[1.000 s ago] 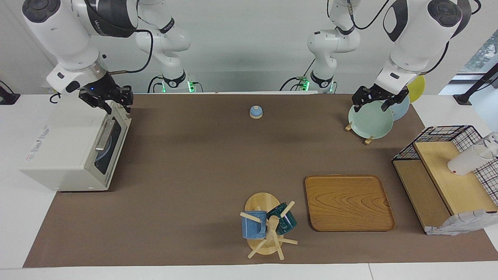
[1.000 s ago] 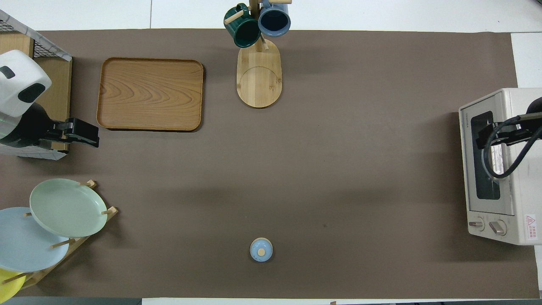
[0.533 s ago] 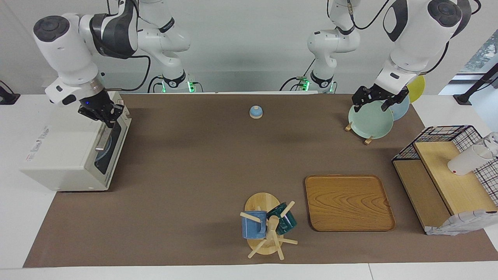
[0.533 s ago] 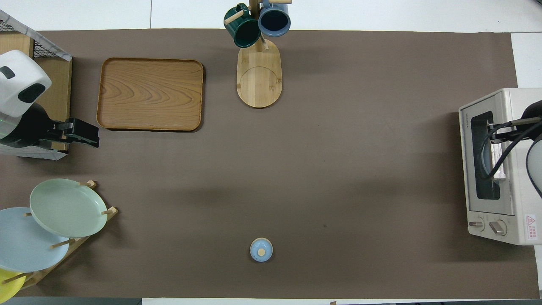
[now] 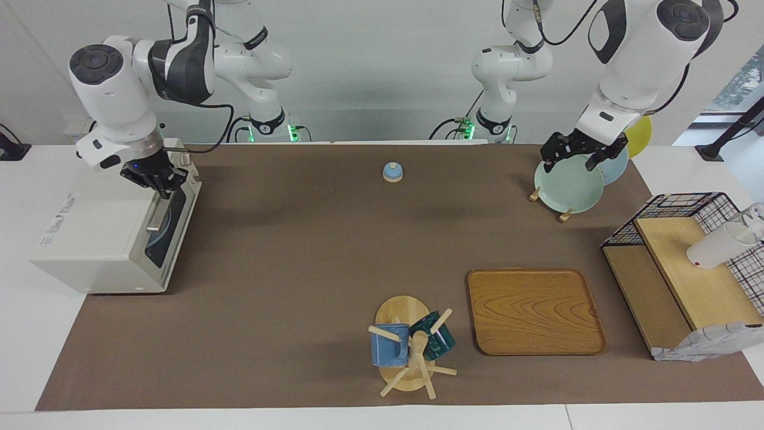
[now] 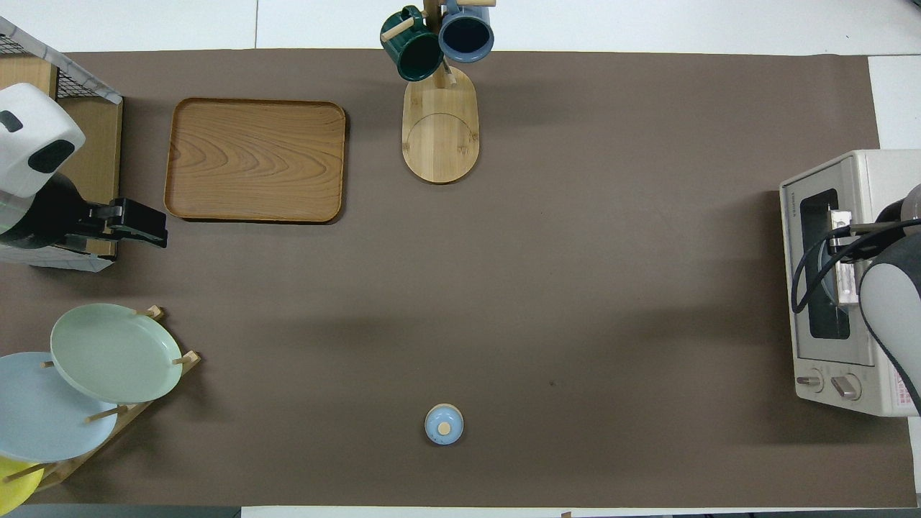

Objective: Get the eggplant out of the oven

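The off-white oven (image 5: 89,239) stands at the right arm's end of the table with its dark glass door shut. It also shows in the overhead view (image 6: 849,173). The metal bar handle (image 5: 156,216) runs along the door's top. My right gripper (image 5: 162,186) points down at the middle of the handle, over the door's top edge (image 6: 838,229). The eggplant is hidden; only a pale bluish round shape shows through the glass. My left gripper (image 5: 574,156) (image 6: 140,224) waits open and empty, up over the table near the plate rack.
A plate rack (image 5: 567,182) with green, blue and yellow plates, a wire shelf (image 5: 686,269) and a wooden tray (image 5: 535,312) lie toward the left arm's end. A mug tree (image 5: 409,346) and a small blue lid (image 5: 392,172) stand mid-table.
My right gripper has turned to point down and come in over the oven door's handle. The left arm has barely moved.
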Controlling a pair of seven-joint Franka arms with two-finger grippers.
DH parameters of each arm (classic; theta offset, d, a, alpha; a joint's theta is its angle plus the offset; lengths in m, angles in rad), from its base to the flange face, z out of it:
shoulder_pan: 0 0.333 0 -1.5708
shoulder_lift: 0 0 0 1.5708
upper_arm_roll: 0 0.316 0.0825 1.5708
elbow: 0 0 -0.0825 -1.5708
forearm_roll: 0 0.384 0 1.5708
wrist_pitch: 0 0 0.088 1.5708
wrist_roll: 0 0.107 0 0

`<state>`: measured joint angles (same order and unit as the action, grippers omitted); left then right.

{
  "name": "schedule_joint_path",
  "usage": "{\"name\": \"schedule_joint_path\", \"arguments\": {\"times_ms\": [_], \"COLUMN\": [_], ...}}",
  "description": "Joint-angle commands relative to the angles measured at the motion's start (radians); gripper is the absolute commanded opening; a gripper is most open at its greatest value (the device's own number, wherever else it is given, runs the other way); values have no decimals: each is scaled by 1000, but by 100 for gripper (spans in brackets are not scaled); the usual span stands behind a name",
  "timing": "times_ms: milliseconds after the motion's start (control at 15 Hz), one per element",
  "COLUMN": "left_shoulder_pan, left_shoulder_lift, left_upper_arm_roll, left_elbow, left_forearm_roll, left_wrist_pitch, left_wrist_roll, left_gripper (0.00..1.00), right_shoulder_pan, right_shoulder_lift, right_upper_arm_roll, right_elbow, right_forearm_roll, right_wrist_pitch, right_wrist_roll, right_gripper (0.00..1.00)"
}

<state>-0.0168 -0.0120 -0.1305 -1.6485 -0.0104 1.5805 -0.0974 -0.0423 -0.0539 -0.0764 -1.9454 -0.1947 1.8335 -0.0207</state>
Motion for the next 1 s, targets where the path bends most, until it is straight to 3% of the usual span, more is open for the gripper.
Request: {"name": "schedule_joint_path", "arguments": {"times_ms": [0,267,600,933], "left_shoulder_pan": [32,35,35,29], "left_shoulder_lift": [-11,24,161,221], "left_upper_arm_roll": [-3,-1,-1,-1], "left_elbow": [-39,-39,54,49], "left_forearm_roll": [15,-5,-8,-10], "left_wrist_pitch": [99,194,251,317], "left_wrist_roll": [2,2,-1,5], "left_gripper": [100,100,100,100], "right_shoulder_pan": [-30,-50,-62,-9], "right_shoulder_lift": [-27,-24,-26,-9], "right_upper_arm_roll": [7,7,7,15], "right_elbow": [-66,-87,-138,-150], "right_forearm_roll": [-20,-23,-22,18], "right_wrist_pitch": [59,81,128,173], "right_wrist_roll": [12,-22,-53,-45], "right_gripper": [0,0,0,0]}}
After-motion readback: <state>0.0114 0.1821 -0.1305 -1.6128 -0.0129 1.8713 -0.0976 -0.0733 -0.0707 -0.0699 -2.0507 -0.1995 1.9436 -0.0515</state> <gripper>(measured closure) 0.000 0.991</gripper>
